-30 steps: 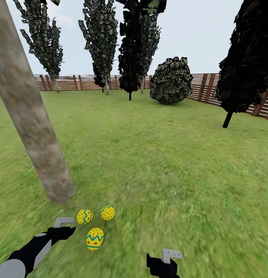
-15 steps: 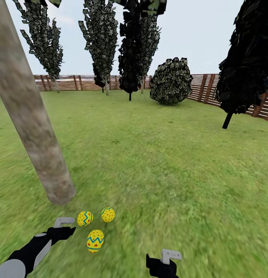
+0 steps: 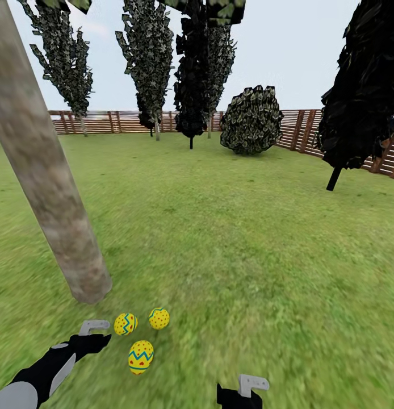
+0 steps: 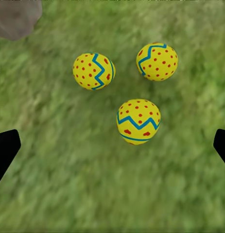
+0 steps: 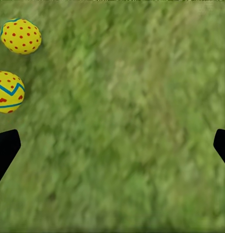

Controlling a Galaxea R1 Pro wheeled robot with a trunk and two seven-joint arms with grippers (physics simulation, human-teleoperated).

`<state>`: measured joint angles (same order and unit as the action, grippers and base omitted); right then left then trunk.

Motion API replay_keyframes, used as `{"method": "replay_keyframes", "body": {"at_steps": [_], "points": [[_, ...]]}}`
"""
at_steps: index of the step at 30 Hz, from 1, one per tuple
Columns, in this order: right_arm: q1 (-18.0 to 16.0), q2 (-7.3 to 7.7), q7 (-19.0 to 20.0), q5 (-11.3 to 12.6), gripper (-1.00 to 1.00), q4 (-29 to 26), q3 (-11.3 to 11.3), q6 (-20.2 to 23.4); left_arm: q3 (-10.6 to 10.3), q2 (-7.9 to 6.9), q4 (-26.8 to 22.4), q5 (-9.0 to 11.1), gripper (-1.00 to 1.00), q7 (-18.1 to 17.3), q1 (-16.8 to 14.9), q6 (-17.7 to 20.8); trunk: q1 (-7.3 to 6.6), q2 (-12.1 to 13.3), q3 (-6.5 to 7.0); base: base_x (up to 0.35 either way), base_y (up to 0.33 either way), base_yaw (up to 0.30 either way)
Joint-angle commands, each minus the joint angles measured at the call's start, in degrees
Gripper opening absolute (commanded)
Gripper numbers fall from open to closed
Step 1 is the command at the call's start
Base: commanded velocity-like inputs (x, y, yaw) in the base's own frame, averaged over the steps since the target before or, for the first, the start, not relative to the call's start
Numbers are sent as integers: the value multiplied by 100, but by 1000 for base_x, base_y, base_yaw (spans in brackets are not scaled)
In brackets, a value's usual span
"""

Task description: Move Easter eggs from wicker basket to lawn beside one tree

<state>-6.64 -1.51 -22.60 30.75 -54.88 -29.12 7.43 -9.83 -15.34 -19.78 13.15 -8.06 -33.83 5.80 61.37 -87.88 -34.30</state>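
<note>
Three Easter eggs (image 3: 141, 357) lying loose on the lawn (image 3: 248, 238), clustered near the foot of the tree (image 3: 55, 210), none touching. Left gripper (image 3: 93, 335) hovering just beside them, fingers spread wide, holding nothing. Right gripper (image 3: 245, 392) well apart over bare grass, fingers likewise wide and empty.

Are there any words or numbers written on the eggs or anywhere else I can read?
No, there is nothing to read here.
The three Easter eggs on the lawn carry only red dots, red hearts and blue stripes, no letters or numbers.
The tree trunk, the fence and both grippers, left gripper and right gripper, are bare of any writing.
</note>
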Motion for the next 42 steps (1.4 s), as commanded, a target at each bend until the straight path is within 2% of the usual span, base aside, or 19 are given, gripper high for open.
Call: {"method": "replay_keyframes", "body": {"at_steps": [1, 23, 29, 42], "points": [[-4, 2, -43, 28, 100, -9, -15, 21, -27, -5, -10, 59, 100, -5, -1, 35, -23, 39, 13, 0, 0, 0], [-4, 5, -41, 23, 100, 56, -14, 15, -32, 0, -7, 56, 100, -4, -1, 29, -506, 921, 408, 0, 0, 0], [-4, 8, -42, 13, 100, 70, -22, -186, -35, 4, -4, 50, 100, -2, -1, 28, -638, 1162, 515, 0, 0, 0], [-4, 10, -34, 3, 100, 74, -23, -246, -36, 4, -7, 48, 100, -5, -1, 27, -923, 1683, 749, 0, 0, 0]]}}
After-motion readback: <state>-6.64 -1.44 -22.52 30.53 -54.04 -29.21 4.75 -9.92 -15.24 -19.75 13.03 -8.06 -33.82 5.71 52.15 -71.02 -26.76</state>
